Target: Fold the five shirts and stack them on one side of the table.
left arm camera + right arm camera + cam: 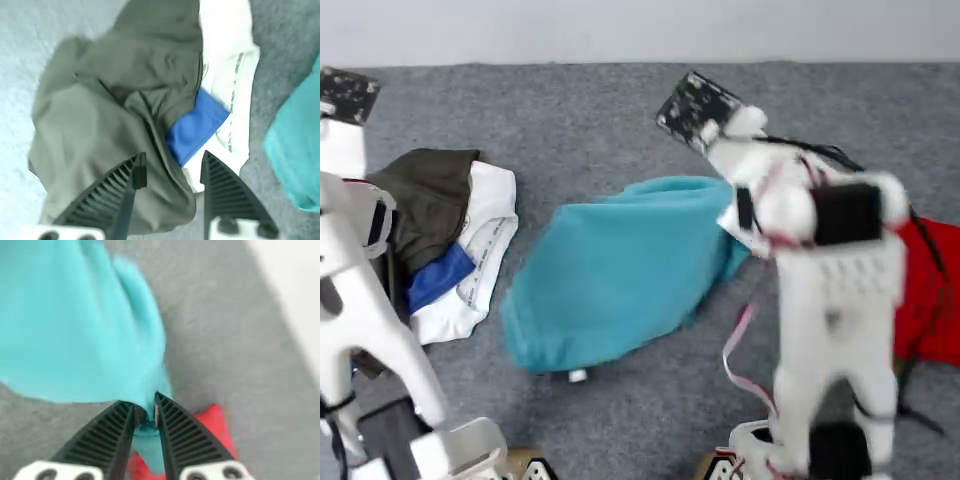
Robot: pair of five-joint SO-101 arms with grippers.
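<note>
A turquoise shirt (620, 270) lies crumpled in the middle of the grey table. My right gripper (145, 414) is shut on its right edge, and the turquoise shirt (75, 325) hangs from the jaws, lifted there. A red shirt (932, 290) lies at the right edge, and the red shirt (212, 425) shows just beyond the jaws. At the left lies a pile: an olive shirt (425, 200) on a white shirt (490, 215), with a blue shirt (440, 278) between them. My left gripper (170, 170) stands open above the olive shirt (110, 110) and blue shirt (197, 122).
The grey cloth-covered table (580, 130) is bare at the back. The right arm's white body (830, 300) stands over the table's right front. The left arm's base (360, 320) stands at the front left. A pale wall runs behind the table.
</note>
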